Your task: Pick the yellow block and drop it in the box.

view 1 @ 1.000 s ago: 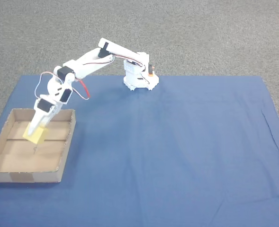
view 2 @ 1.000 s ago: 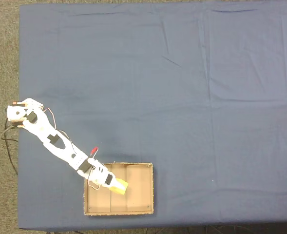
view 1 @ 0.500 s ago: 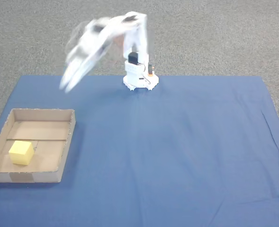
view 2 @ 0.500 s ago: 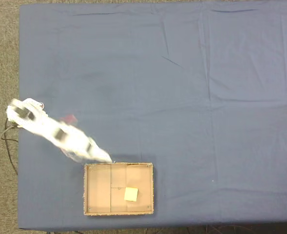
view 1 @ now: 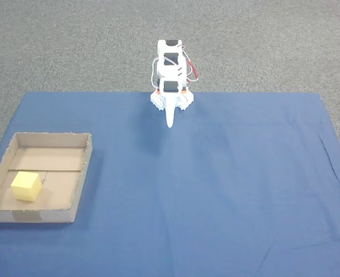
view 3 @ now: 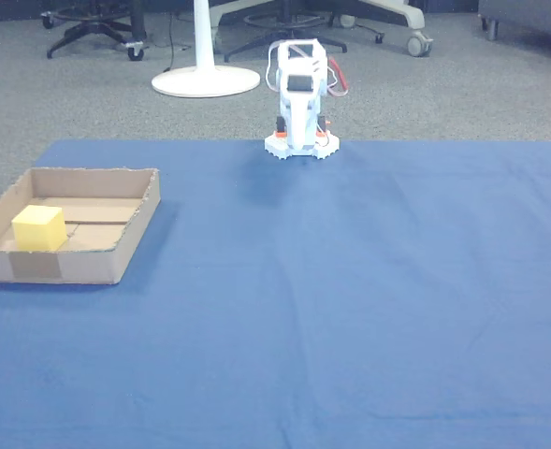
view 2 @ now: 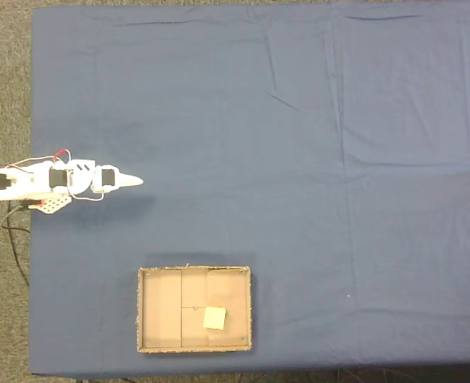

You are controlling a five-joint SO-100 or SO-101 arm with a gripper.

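Since the yellow block already lies inside the box, the task reads as done and the arm sits folded at rest; no further move seems called for beyond holding that pose.

Blue cloth (view 1: 227,190): one, covering the worktop, with grey carpet around it.

Box (view 1: 83,173): one shallow cardboard tray near the cloth's left edge in a fixed view, low walls, a seam across its floor, a tape patch on the near wall. The same box (view 2: 195,347) sits near the bottom edge in the fixed view from above, and at the left (view 3: 139,220) in the other view.

Arm: one, white, folded over its base at the far edge of the cloth, well apart from the box.

Hand (view 1: 170,122): one, pointing down toward the cloth in front of the base; from above, the hand (view 2: 135,181) tapers to a single point, so the fingers look closed together, with nothing held.

Yellow block (view 1: 26,186): one pale cube resting on the box floor, toward the near-left corner; seen also from above (view 2: 214,317) and in the other view (view 3: 38,227).
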